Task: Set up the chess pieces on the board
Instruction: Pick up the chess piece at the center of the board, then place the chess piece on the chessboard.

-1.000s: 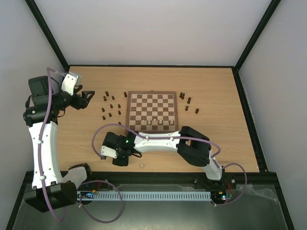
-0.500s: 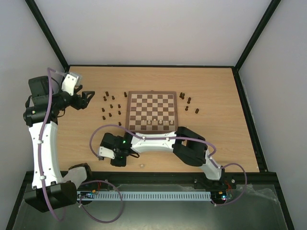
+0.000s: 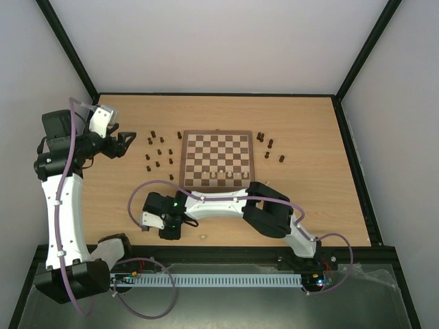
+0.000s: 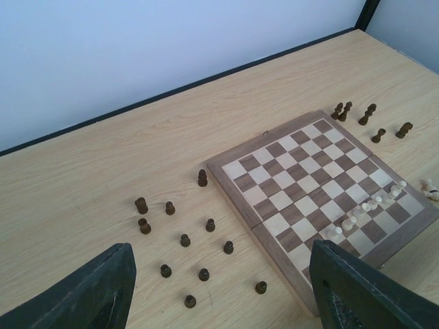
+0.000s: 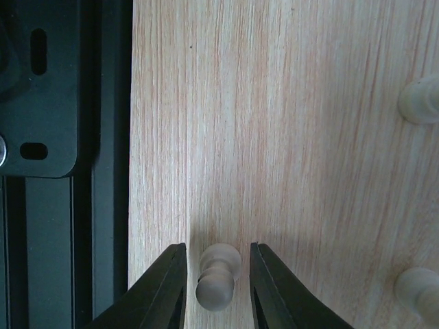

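Observation:
The board (image 3: pixel 217 159) lies mid-table, with a row of pale chess pieces (image 3: pixel 227 176) along its near side. Dark chess pieces (image 3: pixel 158 155) stand loose on the table left of it, and more dark pieces (image 3: pixel 270 144) to its right. My right gripper (image 5: pixel 218 271) hangs low over the table near the front edge, left of the board. Its jaws stand narrowly open around a pale pawn (image 5: pixel 218 275), with a thin gap on each side. My left gripper (image 4: pixel 221 274) is open and empty, above the dark pieces (image 4: pixel 185 240) beside the board (image 4: pixel 322 181).
Two more pale pieces (image 5: pixel 422 99) (image 5: pixel 417 291) lie to the right of the right gripper. The black front rail (image 5: pixel 62 137) runs close on its left. Another pale piece (image 3: pixel 203 236) lies on the table by the near edge.
The right arm has shifted slightly left and toward the front edge, and its jaws have narrowed around the pale pawn. The left arm has not moved.

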`<state>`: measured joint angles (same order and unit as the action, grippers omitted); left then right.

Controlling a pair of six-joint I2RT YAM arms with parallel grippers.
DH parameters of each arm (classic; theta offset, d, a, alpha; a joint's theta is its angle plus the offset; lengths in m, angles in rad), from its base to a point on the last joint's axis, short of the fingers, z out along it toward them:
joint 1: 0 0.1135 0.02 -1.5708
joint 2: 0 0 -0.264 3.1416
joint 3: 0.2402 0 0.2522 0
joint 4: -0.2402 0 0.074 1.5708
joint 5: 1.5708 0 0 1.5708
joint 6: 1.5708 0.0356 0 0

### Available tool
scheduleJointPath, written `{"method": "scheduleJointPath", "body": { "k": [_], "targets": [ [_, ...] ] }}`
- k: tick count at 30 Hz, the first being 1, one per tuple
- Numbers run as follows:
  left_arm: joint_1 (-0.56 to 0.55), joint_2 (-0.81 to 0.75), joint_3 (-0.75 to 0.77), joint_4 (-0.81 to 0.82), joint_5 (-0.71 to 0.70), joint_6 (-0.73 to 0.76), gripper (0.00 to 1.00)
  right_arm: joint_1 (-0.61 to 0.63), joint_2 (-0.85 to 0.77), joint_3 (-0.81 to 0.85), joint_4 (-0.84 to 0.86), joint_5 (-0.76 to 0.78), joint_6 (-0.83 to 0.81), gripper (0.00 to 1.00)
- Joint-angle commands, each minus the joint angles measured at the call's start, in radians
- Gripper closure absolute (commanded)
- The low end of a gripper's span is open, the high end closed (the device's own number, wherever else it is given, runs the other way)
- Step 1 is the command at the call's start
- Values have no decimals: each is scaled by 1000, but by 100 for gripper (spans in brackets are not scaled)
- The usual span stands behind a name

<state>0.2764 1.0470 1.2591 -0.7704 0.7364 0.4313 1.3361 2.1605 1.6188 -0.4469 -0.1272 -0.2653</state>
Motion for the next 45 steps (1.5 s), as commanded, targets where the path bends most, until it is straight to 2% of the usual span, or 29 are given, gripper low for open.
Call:
{"method": "scheduleJointPath", "body": {
  "k": [1, 9, 18, 26, 34, 39, 45],
  "targets": [
    [8, -2, -15, -8, 26, 17, 27, 8, 17, 15, -57, -6, -10, 76],
    [8, -2, -18, -7, 26, 17, 27, 8, -8, -2, -57, 8, -14, 93],
    [8, -6, -25, 6, 22, 13, 27, -17, -189, -95, -63, 52, -31, 94],
    [9, 7, -36, 46, 48, 0, 27, -188, -281, -92, -76, 51, -33, 94],
    [8, 1, -44, 55, 55, 0, 27, -368, -179, 49, -136, 51, -46, 93],
    [9, -10, -44, 45, 52, 8, 27, -413, -72, 139, -173, 72, -41, 93],
    [8, -22, -42, 31, 50, 19, 27, -429, -13, 152, -173, 122, -26, 92]
  ]
}}
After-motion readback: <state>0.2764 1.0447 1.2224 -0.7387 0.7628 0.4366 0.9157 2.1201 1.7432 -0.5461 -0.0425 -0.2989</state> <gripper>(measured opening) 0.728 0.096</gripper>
